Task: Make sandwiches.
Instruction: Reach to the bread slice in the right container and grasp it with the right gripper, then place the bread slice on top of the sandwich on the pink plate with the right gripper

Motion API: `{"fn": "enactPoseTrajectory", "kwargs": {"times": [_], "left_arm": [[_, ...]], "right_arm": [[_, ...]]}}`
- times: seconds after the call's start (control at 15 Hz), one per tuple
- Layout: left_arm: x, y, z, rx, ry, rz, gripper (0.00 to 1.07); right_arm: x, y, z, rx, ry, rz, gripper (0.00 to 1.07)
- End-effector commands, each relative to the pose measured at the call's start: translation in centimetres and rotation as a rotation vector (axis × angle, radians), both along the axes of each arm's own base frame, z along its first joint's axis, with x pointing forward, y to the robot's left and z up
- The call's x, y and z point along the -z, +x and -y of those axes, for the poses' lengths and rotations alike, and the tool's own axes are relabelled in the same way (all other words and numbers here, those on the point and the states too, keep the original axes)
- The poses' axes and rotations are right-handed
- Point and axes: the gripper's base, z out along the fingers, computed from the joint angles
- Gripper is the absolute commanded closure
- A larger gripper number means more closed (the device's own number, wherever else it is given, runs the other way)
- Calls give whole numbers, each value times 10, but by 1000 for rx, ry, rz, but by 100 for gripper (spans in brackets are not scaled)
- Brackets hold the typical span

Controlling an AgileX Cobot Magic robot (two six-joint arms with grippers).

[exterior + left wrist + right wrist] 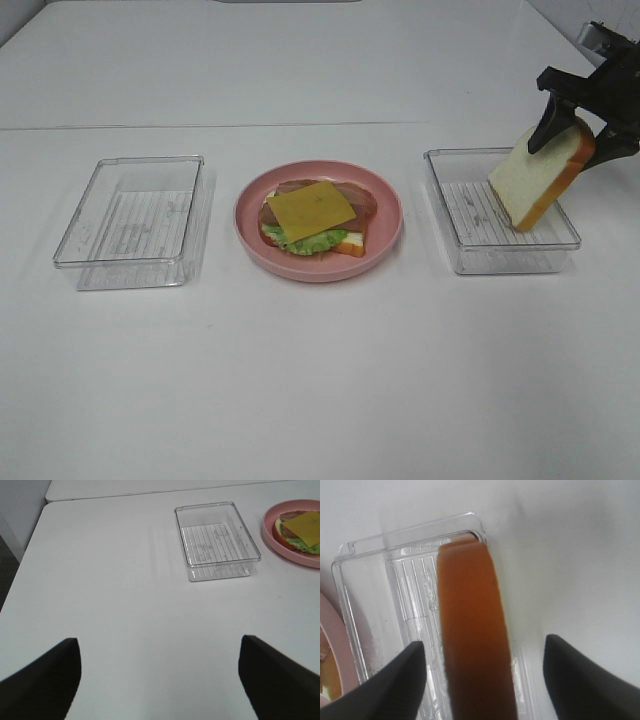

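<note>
An open sandwich stack [312, 215] lies on the pink plate [385, 245]: a bread slice at the bottom [352, 244], green lettuce [310, 242], reddish bacon [362, 200] and a yellow cheese slice [310, 208] on top. My right gripper [565, 135] is closing on a second bread slice [535, 180] that leans tilted in the right clear tray [470, 255]. The right wrist view shows its orange-brown crust [472, 640] between the fingers [395, 680]. My left gripper [157, 641] is open and empty over bare table, out of the high view.
An empty clear tray [130, 210] stands left of the plate and also shows in the left wrist view [215, 535], with the plate's edge [272, 535] beyond it. A table seam runs across behind the trays.
</note>
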Motion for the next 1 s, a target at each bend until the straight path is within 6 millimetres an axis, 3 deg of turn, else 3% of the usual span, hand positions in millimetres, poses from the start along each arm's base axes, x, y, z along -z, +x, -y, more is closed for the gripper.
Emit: {"fn": "enactPoseTrajectory", "kwargs": {"times": [0.07,0.13,0.2,0.27,0.47,0.6,0.73,0.8,1.0], "left_arm": [[0,-2,0,1,-5,17,28],[0,-2,0,1,-5,17,28],[0,-2,0,1,-5,17,28],[0,-2,0,1,-5,17,28],[0,-2,0,1,-5,17,28],[0,-2,0,1,-5,17,28],[0,-2,0,1,-5,17,28],[0,-2,0,1,-5,17,28],[0,-2,0,1,-5,17,28]], "right_arm": [[8,0,0,3,12,-14,66],[8,0,0,2,13,-16,90],[8,0,0,1,12,-17,104],[8,-1,-1,-5,14,-23,107],[3,-3,-2,-16,19,-32,107],[-17,-6,-3,-17,23,1,107],[-46,-11,-8,-23,38,55,107],[-73,-16,-15,-35,38,111,107],[-114,-29,-40,-90,27,191,107]]}}
